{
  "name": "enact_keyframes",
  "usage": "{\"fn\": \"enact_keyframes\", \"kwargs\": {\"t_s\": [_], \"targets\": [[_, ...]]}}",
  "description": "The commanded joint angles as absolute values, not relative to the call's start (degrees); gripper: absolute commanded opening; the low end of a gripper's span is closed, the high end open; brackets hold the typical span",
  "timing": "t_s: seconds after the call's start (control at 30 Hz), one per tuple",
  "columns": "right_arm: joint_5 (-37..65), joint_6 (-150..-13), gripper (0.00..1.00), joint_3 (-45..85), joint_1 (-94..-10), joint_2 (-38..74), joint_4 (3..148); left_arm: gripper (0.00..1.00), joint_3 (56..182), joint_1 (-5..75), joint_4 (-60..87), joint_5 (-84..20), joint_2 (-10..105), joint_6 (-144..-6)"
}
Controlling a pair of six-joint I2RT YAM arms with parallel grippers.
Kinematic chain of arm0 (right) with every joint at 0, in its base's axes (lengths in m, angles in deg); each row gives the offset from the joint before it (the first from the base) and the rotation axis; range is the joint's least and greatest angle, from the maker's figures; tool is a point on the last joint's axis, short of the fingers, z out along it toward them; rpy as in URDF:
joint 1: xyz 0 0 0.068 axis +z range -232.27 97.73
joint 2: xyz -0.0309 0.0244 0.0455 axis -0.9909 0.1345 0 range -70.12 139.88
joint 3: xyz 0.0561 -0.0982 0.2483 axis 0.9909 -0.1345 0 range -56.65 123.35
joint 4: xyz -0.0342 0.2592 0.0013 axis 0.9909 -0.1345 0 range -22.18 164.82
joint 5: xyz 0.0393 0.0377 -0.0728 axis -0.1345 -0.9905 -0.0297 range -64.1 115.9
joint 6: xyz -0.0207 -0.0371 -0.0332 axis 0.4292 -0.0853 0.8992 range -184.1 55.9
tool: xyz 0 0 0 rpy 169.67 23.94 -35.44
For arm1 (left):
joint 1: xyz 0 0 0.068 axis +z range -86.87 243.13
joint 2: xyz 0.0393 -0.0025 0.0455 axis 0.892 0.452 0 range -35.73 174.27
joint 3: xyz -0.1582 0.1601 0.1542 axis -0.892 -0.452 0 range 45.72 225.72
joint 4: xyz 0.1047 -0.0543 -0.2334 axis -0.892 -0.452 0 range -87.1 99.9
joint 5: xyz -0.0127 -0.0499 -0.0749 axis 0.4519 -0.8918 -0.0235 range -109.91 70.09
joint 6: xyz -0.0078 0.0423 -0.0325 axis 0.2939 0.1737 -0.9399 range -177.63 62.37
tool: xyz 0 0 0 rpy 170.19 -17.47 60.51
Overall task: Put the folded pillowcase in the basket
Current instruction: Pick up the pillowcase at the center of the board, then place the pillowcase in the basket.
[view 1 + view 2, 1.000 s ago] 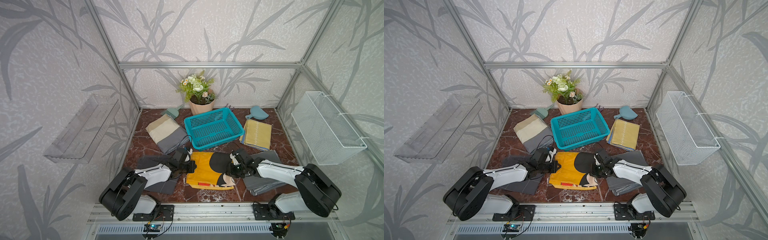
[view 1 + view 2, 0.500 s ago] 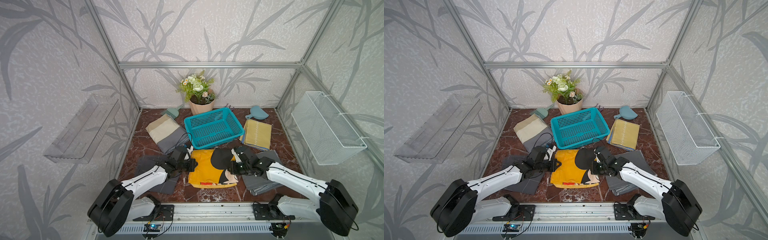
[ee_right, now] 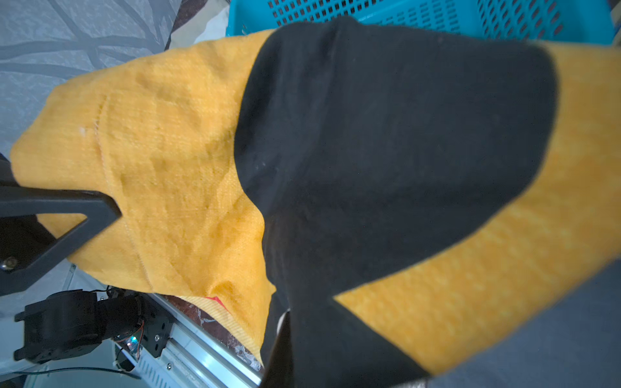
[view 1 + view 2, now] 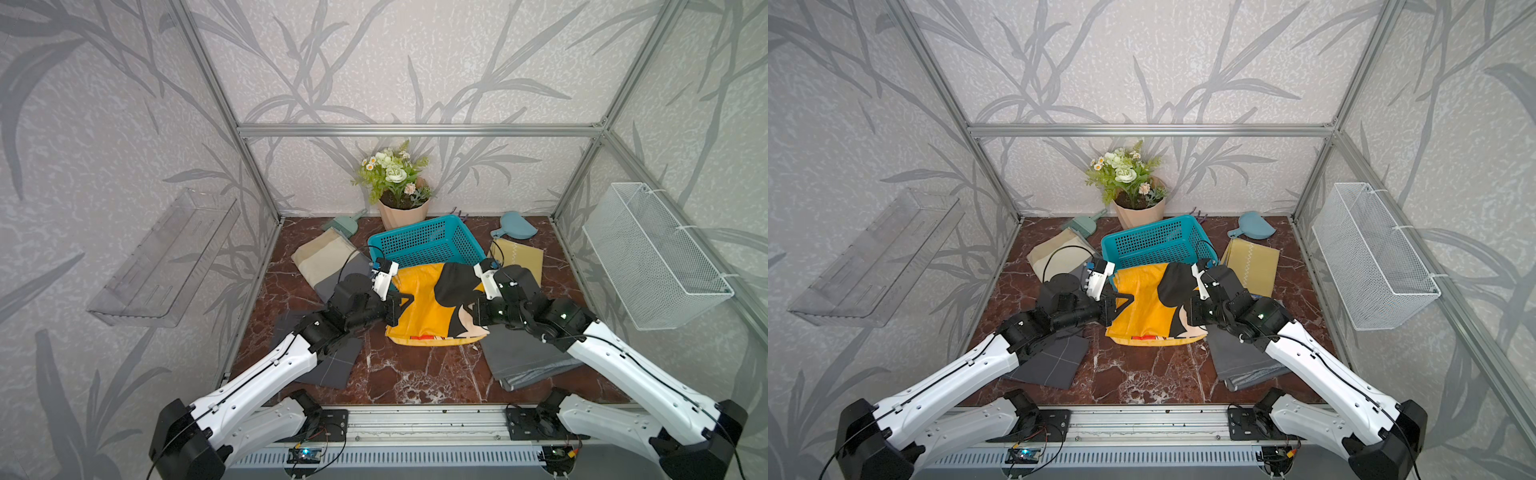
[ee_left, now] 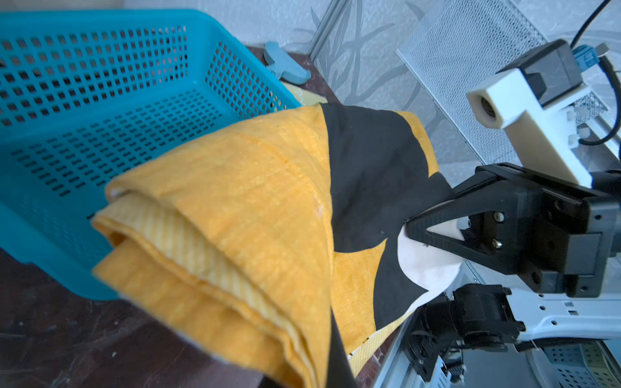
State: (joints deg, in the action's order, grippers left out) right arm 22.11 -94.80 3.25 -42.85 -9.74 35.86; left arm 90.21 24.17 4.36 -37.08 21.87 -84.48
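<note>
Both end effectors are clamped shut on the folded yellow-orange pillowcase with black patches (image 4: pixel 419 307). My left end effector (image 4: pixel 404 300) pinches its left edge and my right end effector (image 5: pixel 411 228) pinches the right edge. The cloth is slung between them, clear of the dark marbled surface (image 4: pixel 415 374) at the grips. Its near edge sags low, and I can't tell whether that edge touches.

The teal-blue perforated plastic basket (image 4: pixel 419 245) sits straight ahead, on the far side of the pillowcase from my bases. The pillowcase's far edge is right at the basket's near rim. The basket's long axis runs side to side, slightly skewed, roughly parallel to the line between my grips. Neither arm is clearly nearer.

My read: the next move is forward and up over the near rim, both arms together, then release.
</note>
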Motion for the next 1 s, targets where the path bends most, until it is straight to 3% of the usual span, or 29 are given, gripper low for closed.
{"fn": "enact_keyframes", "kwargs": {"t_s": [0.0, 0.3, 0.67, 0.97], "targets": [[25.33, -89.33, 0.00, 8.69, -45.20, -5.59, 33.98, 0.00, 93.05, 24.87, 7.38, -29.23, 23.42, -81.25], [15.75, -83.90, 0.00, 22.42, -60.23, 10.87, 39.92, 0.00, 102.10, 29.87, 13.50, -26.22, 39.55, -78.69], [15.26, -81.92, 0.00, 37.67, -64.55, 35.49, 44.88, 0.00, 110.94, 38.35, 19.96, -29.70, 58.68, -79.88], [16.54, -81.51, 0.00, 42.40, -65.74, 47.38, 46.51, 0.00, 115.72, 39.30, 20.68, -31.49, 71.76, -80.43]]}}
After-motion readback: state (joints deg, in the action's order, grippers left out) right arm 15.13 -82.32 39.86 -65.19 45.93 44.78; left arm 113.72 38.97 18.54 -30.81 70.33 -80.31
